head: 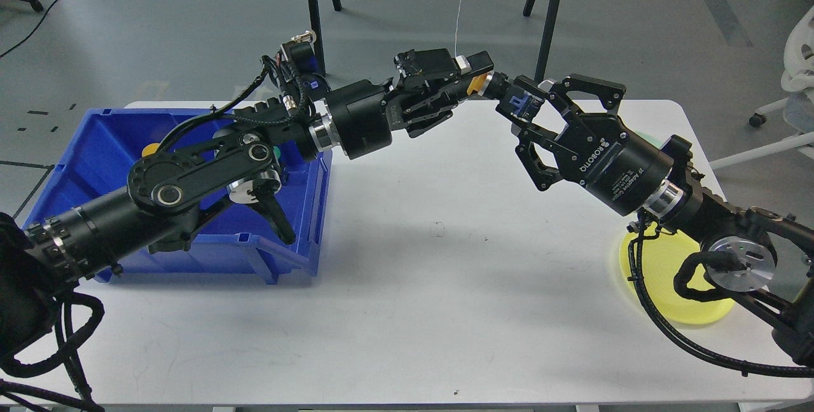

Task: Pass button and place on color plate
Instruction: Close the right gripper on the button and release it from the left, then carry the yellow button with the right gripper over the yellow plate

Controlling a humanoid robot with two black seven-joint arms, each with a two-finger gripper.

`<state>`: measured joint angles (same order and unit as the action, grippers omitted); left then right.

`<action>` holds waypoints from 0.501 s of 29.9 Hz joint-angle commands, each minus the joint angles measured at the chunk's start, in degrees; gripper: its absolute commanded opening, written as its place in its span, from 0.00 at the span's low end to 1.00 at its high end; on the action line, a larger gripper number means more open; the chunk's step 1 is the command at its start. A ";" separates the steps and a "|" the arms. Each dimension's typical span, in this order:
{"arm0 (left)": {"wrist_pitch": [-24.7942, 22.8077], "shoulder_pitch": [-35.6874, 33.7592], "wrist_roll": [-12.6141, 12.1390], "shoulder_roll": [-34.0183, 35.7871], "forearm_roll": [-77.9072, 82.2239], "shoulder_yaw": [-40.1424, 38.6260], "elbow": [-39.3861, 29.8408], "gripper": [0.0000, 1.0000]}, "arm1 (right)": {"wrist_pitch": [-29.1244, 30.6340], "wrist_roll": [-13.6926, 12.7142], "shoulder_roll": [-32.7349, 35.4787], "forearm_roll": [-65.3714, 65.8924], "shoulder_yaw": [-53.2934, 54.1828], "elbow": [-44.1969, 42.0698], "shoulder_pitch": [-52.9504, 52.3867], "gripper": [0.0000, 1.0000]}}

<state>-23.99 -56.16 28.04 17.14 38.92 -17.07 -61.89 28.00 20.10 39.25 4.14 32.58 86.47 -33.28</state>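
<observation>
Grey floor (191, 30), black stand legs (315, 11), cables, white chair (798, 62) at right.

Bin (95, 164) sits at the table's (413, 285) left edge, plates (661, 266) near its right edge, well apart.

buttons: 3 (478, 83) | plates: 2 (668, 259) | bins: 1 (82, 151) | tables: 1 (445, 272)
</observation>
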 commanded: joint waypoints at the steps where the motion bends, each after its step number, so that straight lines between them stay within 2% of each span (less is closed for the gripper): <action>1: -0.01 0.26 -0.04 0.00 -0.07 -0.24 0.01 0.28 | 0.00 0.03 0.04 -0.01 0.11 -0.07 0.06 0.01; 3: -0.01 0.44 -0.04 -0.18 -0.69 -0.86 0.10 0.57 | 0.00 0.03 0.04 0.08 0.20 -0.07 0.06 0.01; 5: -0.36 0.96 -0.04 -0.35 -0.69 -1.65 0.10 0.67 | 0.00 0.03 0.04 0.08 0.20 -0.33 0.23 0.01; 9: -0.71 1.58 -0.04 -0.35 -0.69 -2.35 0.01 0.78 | 0.00 0.03 0.04 0.17 0.38 -0.51 0.59 0.01; 15: -0.62 1.58 -0.04 -0.35 -0.78 -2.44 0.10 0.81 | 0.00 0.20 0.39 -0.09 2.56 -0.42 2.60 0.01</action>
<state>-24.67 -54.59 27.98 16.79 38.22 -19.45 -61.83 28.00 20.13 39.30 4.30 33.33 86.00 -31.99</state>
